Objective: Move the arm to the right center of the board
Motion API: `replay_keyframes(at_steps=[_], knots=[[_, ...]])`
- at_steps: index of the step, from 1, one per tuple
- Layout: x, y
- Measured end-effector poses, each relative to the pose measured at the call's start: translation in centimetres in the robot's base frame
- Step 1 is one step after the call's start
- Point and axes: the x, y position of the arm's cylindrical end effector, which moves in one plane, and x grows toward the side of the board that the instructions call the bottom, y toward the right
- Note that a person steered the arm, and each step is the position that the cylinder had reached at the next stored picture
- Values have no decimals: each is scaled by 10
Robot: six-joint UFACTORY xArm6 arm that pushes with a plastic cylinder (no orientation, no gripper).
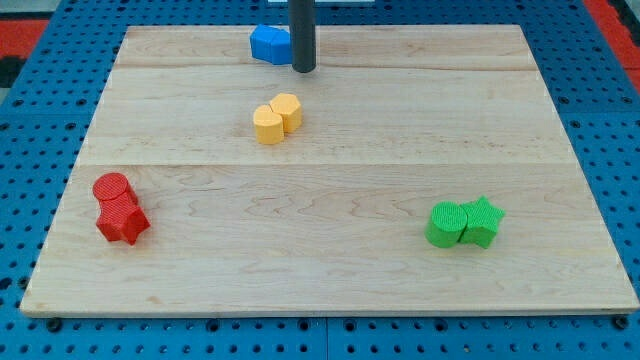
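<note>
Bright, even overhead light w/ no hard glare: the pale wood table (pixel 400 130) reads clean, grain lines sharp, only a soft sheen toward the view's top. Shadows are short & faint, approx. a thin dark rim under the red blocks (pixel 120 208), the green blocks (pixel 464 222) and the yellow blocks (pixel 276 118), plus a small smudge at my tip (pixel 304 70) beside the blue block (pixel 270 44). Focus holds across the frame, colours saturated, slight softness & compression blockiness at block edges; table sides converge toward the view's top, perspective rather than obvious lens bend.
</note>
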Motion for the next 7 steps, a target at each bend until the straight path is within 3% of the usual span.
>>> replay_keyframes(at_steps=[2, 7], knots=[[36, 115], [38, 126]])
